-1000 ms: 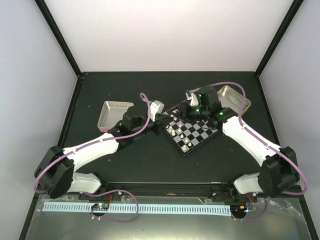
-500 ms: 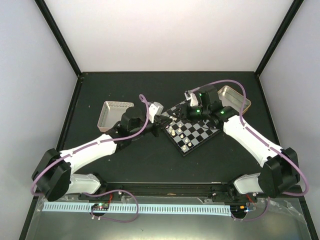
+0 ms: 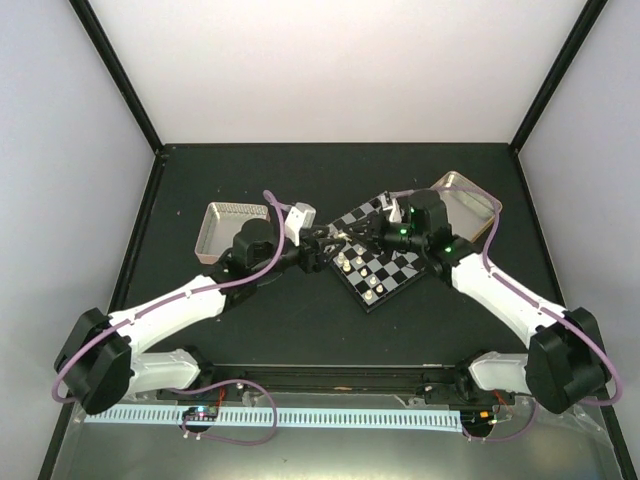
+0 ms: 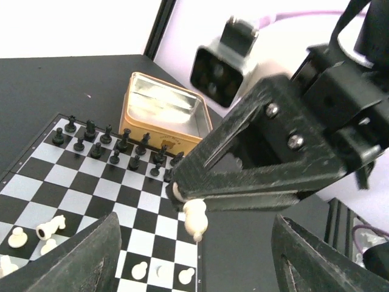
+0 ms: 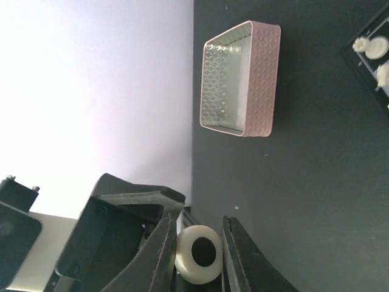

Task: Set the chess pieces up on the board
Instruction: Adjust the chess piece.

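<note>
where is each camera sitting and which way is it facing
top external: above and behind, looking down at the board; left arm, right arm show.
left wrist: over the board, facing the right tool and a tin; own fingers frame it.
right wrist: facing the other tin; own fingers clamp a cream piece.
shared: both wrist views show that piece.

One board; two tins; two arms; chess pieces uncountable

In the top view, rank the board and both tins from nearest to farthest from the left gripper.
1. The board, at the left gripper tips.
2. The left tin, on its left.
3. The right tin, across the board.
</note>
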Robot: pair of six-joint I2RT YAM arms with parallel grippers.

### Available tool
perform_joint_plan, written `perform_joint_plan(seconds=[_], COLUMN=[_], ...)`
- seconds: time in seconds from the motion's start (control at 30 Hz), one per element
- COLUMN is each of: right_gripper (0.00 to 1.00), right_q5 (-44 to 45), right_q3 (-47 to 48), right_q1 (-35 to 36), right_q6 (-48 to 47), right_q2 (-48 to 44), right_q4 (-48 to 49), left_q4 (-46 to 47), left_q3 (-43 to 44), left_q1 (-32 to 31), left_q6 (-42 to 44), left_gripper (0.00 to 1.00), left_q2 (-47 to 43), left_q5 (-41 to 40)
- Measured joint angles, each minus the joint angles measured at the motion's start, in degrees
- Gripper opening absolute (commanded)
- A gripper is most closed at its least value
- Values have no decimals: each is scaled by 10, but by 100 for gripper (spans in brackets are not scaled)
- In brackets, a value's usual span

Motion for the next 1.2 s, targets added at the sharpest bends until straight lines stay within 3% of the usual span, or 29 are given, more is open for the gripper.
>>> perform_joint_plan(seconds=[0.3,0.5,0.97,1.2], right_gripper=[11,11,11,11], right_q5=[0,-4,-21,-26], right_q3=[-99,-118,-122,-127], right_q1=[0,0,0,0], right_q6=[235,314,345,345], right_q2=[-7,-6,0,3], right_q4=[207,289,325,325], left_q4=[50,62,76,95], left_q3=[-6,-6,0,4], left_q1=[0,0,0,0], left_q6=[-67,-89,-74,-54], left_gripper=[68,50,43,14], left_q2=[-5,3,29,30], left_q5=[1,3,18,16])
